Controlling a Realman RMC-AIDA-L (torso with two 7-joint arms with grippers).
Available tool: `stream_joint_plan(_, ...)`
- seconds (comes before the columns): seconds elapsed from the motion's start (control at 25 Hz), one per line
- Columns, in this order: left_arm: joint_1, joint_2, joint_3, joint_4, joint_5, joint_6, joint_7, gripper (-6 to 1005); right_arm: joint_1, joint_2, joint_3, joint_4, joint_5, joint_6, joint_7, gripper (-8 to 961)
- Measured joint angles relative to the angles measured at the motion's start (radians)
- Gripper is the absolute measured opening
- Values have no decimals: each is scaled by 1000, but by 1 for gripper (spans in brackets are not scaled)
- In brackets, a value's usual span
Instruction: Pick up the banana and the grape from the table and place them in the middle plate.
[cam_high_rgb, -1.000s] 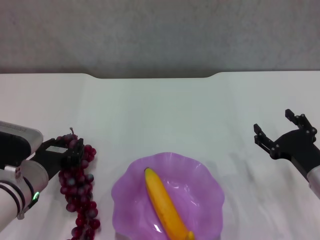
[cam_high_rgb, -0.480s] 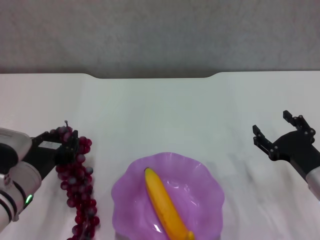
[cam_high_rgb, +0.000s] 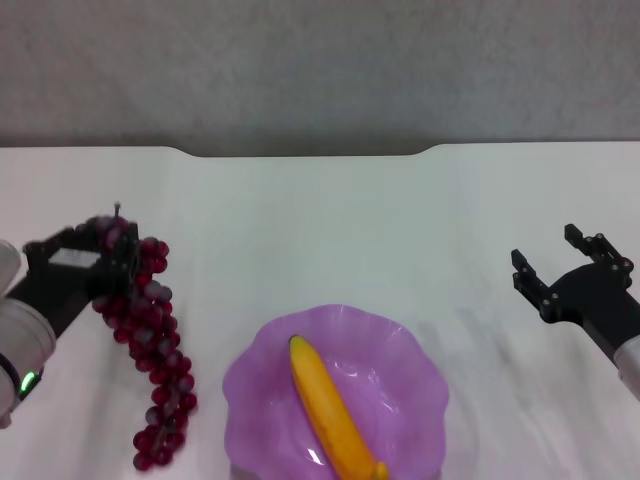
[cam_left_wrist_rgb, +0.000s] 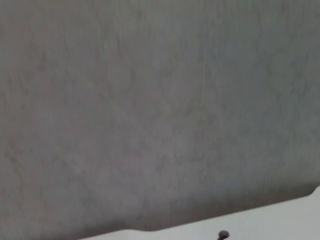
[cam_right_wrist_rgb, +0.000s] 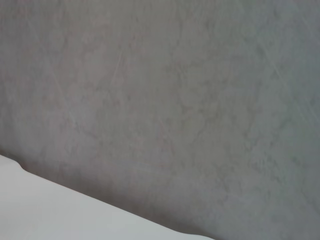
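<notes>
In the head view my left gripper (cam_high_rgb: 100, 252) is shut on the top of the grape bunch (cam_high_rgb: 150, 340) and holds it lifted at the left; the dark red-purple bunch hangs down to the left of the plate. The yellow banana (cam_high_rgb: 332, 412) lies in the translucent purple plate (cam_high_rgb: 400, 350) at the bottom centre of the white table (cam_high_rgb: 320, 220). My right gripper (cam_high_rgb: 557, 262) is open and empty above the table at the right. The left wrist view shows only the grape's stem tip (cam_left_wrist_rgb: 223, 234), a strip of table and the wall.
The table's notched dark far edge (cam_high_rgb: 305, 152) runs across the back below a grey wall. The right wrist view shows only the wall and a strip of table (cam_right_wrist_rgb: 45, 210).
My left gripper has risen and moved left with the grape bunch, which now hangs higher and stretched out. The right gripper has barely moved. Banana and plate are unchanged.
</notes>
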Motion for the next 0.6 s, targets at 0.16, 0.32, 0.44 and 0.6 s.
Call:
stream_joint_plan(0.16,57,9,-8,149,0,-69,32,335,-1,0,0,-2,0,0,0,735)
stream_joint_plan(0.32,115,15,-15,316,0,-143,103,334,-1,0,0,-2,0,5,0,735)
stream_joint_plan(0.44,156,10,-14,420,-3,-187,170,330,-1,0,0,-4,0,8,0,735)
stream_joint_plan(0.6,175,6,1,530,-10,-259,221,323,-1,0,0,-13,3,10,0,735)
